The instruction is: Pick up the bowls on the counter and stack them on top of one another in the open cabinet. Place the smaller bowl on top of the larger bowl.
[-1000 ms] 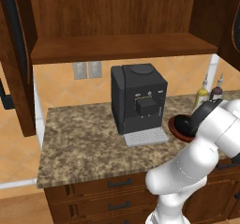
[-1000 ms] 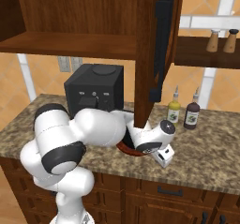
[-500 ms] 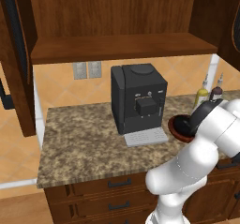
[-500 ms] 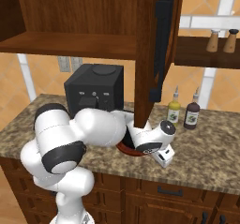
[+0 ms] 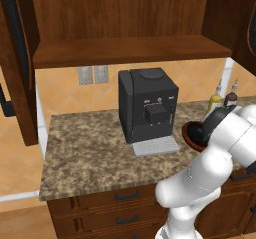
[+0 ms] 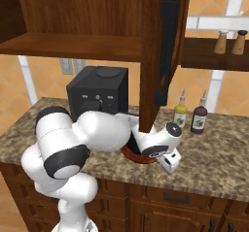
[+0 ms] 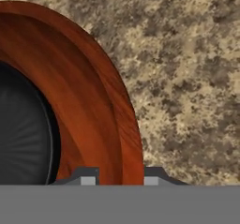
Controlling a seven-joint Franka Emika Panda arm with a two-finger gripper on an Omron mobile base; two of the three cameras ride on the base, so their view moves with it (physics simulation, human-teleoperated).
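So the gripper (image 7: 121, 178) is right down at the counter (image 7: 187, 78), with one fingertip inside the rim of the larger bowl (image 7: 93, 106) and the other just outside it. The jaws look narrow and pinched across that reddish-brown wall, so I'd call it a grip on the rim, or very nearly one. The smaller bowl (image 7: 23, 138) is the dark glossy thing further in from the inner finger, apparently sitting inside the brown one already (handy, if that's really how they lie).

Progress-wise, I'd say it's early. Both bowls are down on the granite, beside the coffee machine (image 5: 148, 105). The open cabinet (image 5: 130, 50) sits well above the hand, and the part of its shelf board I can see is bare. Nothing is lifted yet. What's left is basically everything: raise the brown bowl, carry it up to that shelf, set it down, and make sure the black one ends up on top.
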